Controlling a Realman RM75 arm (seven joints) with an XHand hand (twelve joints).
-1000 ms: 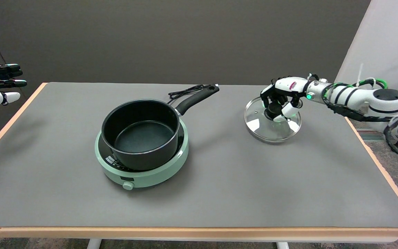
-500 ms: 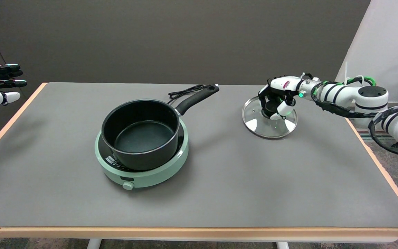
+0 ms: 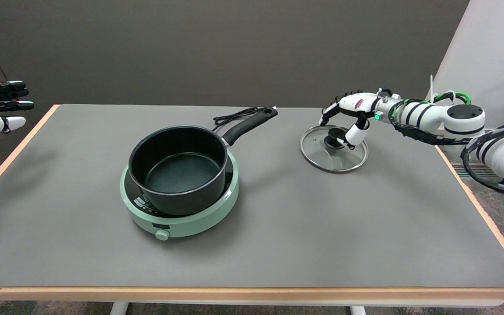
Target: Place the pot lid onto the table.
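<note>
The pot lid (image 3: 334, 151), glass with a metal rim and a black knob (image 3: 333, 138) at its centre, is seen lying flat on the grey table (image 3: 278, 245), to the right of the pot and well apart from it, so the placing is judged to be done or very nearly so. Over the knob the right hand (image 3: 351, 113) is held with its fingers spread and arched; nothing is gripped by most of them, but one white fingertip (image 3: 353, 136) is seen just beside the knob, and whether it touches cannot be told from this view. From that closeness the chief risk is judged to arise: were the hand drawn away sideways or towards the arm's own side, the knob could be caught and the lid dragged or tipped onto its rim. A glass lid on a smooth mat would be expected to slide readily, and the table's right edge is not far off. A lift straight up, with the fingers opened wider, would be called for. Further left, the black pot (image 3: 177, 168) is seen standing on the green hotplate (image 3: 180, 218), its handle (image 3: 250, 124) pointing towards the lid; a wide sweep leftward could knock it.
</note>
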